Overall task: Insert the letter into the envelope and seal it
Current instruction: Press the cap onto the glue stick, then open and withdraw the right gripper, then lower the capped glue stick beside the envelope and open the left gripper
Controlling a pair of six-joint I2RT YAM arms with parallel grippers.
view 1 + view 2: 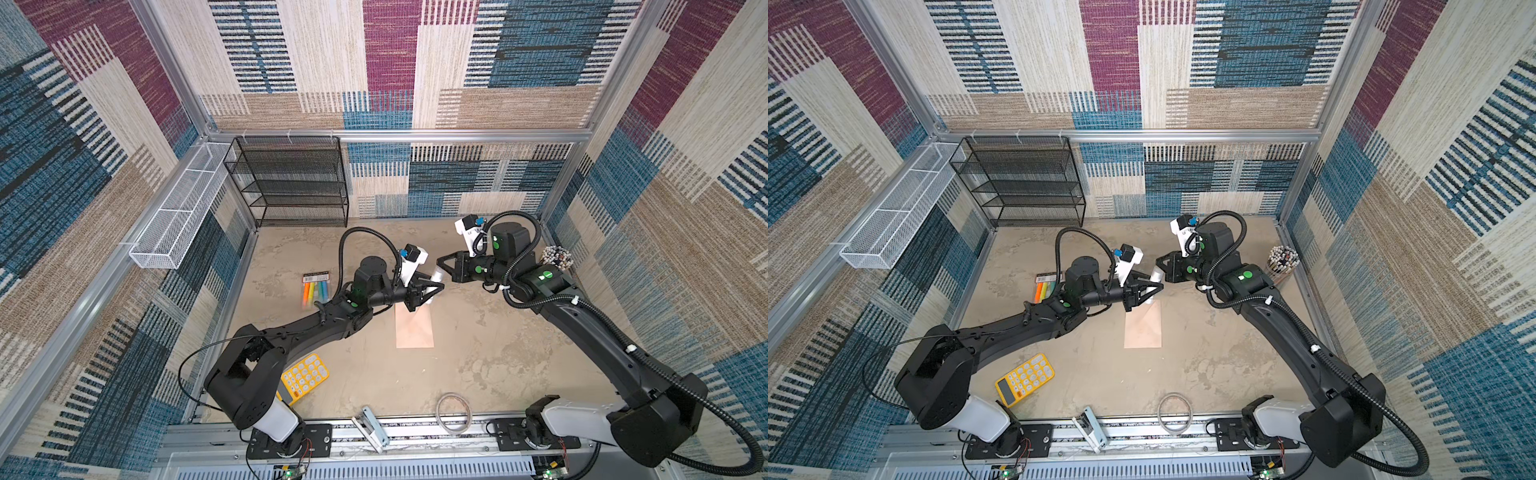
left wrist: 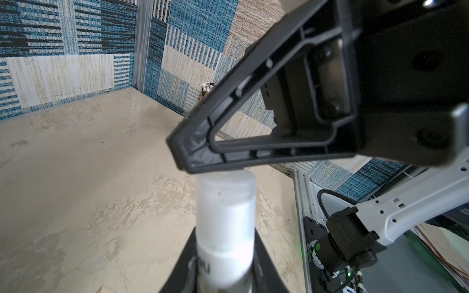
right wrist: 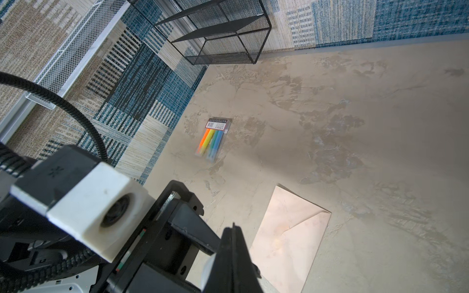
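Cup (image 1: 1282,266) by the right wall is packed with pencils; black mesh rack (image 1: 291,183) at the back wall, white wire basket (image 1: 174,216) on the left wall. Left gripper (image 1: 434,287) pinches a white tube (image 2: 225,215), label unreadable, and in both top views covers the far end of the envelope (image 1: 414,328), which lies flat on the table (image 1: 478,353) under it. Right gripper (image 1: 441,260) pressed together, tip at the tube's cap, contact unclear.

My left gripper (image 1: 1153,286) holds a white tube (image 1: 1157,274) over the envelope (image 1: 1142,334), twelve-o'clock end; my right gripper (image 1: 1159,262), closed, sits just beside it.
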